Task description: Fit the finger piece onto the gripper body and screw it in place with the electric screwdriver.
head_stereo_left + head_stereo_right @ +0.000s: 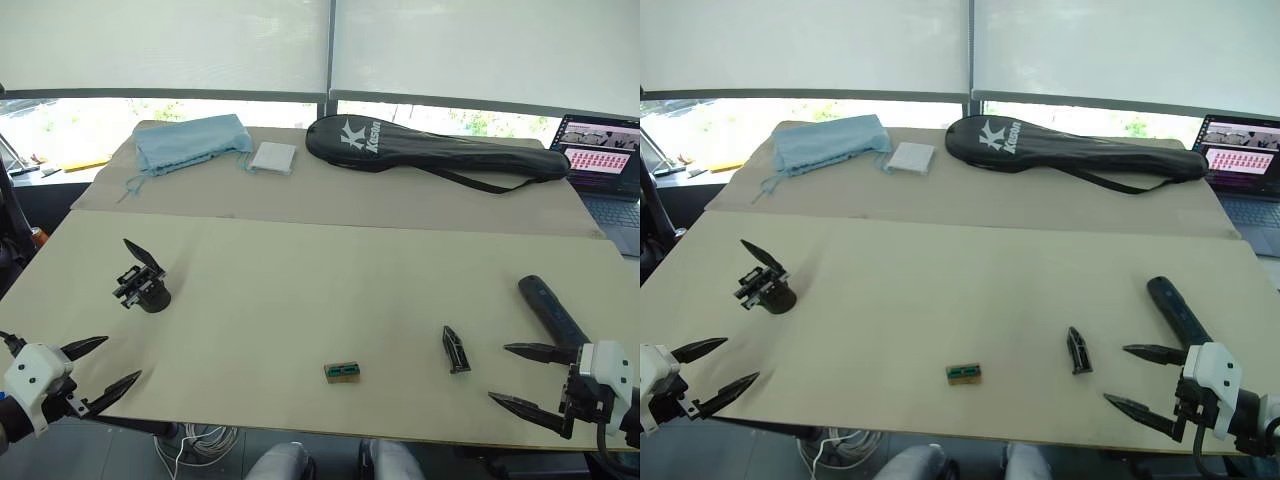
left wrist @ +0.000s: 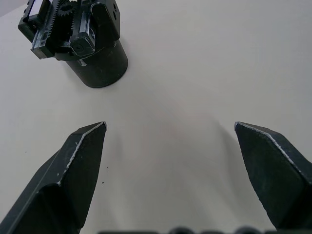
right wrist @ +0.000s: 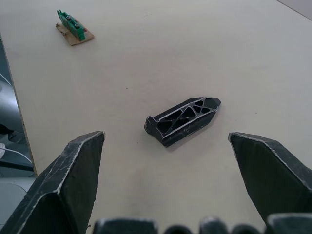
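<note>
The gripper body (image 1: 142,282) stands on the beige table at the left, one pointed black finger sticking up from it; its geared top shows close up as the gripper body (image 2: 80,41) in the left wrist view. My left gripper (image 1: 98,368) hovers open near the front left edge, a short way before it. The finger piece (image 1: 455,350) lies flat at the front right, and my open right gripper (image 1: 520,376) sits just right of it; the finger piece (image 3: 183,119) lies ahead of that gripper's fingers. The electric screwdriver (image 1: 550,309) lies beside the right gripper.
A small green-and-brown block (image 1: 342,372) lies near the front edge at the middle. At the back are a blue cloth (image 1: 190,141), a white pad (image 1: 273,157) and a long black racket bag (image 1: 430,149). A laptop (image 1: 605,165) stands at the far right.
</note>
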`<state>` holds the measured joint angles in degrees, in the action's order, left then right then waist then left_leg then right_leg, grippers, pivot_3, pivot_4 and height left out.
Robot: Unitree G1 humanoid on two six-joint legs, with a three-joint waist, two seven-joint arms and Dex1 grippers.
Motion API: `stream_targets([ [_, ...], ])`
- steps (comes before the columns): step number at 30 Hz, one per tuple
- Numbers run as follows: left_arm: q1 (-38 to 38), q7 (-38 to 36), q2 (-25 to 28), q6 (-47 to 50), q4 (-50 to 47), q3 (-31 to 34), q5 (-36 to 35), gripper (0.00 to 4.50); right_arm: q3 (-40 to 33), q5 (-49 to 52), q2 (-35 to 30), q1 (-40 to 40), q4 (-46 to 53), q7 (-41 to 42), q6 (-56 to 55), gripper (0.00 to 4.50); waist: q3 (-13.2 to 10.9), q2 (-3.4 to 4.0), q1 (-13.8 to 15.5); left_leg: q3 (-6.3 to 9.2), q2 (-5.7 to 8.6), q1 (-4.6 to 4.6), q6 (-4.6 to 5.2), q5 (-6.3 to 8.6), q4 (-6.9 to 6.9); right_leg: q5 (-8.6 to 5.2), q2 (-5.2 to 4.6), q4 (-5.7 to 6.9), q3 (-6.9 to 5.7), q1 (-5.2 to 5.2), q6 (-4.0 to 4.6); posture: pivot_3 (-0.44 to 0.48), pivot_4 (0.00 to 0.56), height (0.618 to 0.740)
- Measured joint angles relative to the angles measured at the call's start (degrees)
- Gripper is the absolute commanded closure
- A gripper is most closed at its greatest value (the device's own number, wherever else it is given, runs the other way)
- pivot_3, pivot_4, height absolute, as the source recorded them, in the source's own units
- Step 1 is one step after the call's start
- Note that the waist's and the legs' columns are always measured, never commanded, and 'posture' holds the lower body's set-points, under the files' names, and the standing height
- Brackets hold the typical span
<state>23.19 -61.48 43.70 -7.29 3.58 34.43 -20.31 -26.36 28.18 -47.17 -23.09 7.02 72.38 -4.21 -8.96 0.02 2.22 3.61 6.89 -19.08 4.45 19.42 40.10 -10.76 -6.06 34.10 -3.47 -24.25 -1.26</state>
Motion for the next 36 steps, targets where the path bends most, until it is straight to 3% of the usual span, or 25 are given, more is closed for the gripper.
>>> stream_targets([
  [7,0.09,3.59,-2.85,10.74,-2.26,3.25,-9.25,0.06,1.88,0.52,5.19,0.38,7.15,-2.52,-1.33,0.00,0.00,0.01,-0.10,-0.01,-0.04,0.04,-0.02,-0.01,-0.02,-0.01,0.08,0.04,0.06,-0.01,0.01,0.000,0.150,0.740],
  [14,-0.15,16.15,-10.95,12.44,-0.26,10.79,-10.91,0.06,7.83,9.44,15.44,8.23,16.90,-5.91,-1.46,0.00,0.03,-0.04,-0.63,-0.08,-0.04,0.31,-0.03,-0.01,-0.15,0.00,0.56,0.05,0.57,0.03,0.01,0.000,0.150,0.740],
  [20,-0.25,21.69,-15.82,12.45,-0.15,11.63,-11.32,0.06,15.30,8.86,19.29,10.50,21.72,-7.77,-1.79,0.00,0.13,-0.23,-0.02,-0.10,0.00,0.34,-0.03,-0.01,-0.16,0.00,0.83,0.05,1.12,0.01,-0.01,0.000,0.150,0.740],
  [28,-6.10,22.11,-15.87,11.24,-2.95,3.04,-8.22,0.06,15.34,9.14,16.84,11.54,20.65,-5.36,-3.48,0.00,0.22,-0.34,-0.06,-0.13,0.02,0.45,-0.06,-0.03,-0.17,0.00,0.89,0.10,1.18,0.03,0.00,0.000,0.150,0.740],
  [36,-13.40,23.96,-14.52,10.60,2.30,-4.12,-1.79,0.06,14.27,9.21,16.63,10.48,17.17,-1.48,-5.48,0.00,0.23,-0.31,-1.18,-0.26,0.02,0.61,-0.08,-0.04,-0.27,0.00,0.91,0.20,1.25,0.02,0.01,0.000,0.150,0.740],
])
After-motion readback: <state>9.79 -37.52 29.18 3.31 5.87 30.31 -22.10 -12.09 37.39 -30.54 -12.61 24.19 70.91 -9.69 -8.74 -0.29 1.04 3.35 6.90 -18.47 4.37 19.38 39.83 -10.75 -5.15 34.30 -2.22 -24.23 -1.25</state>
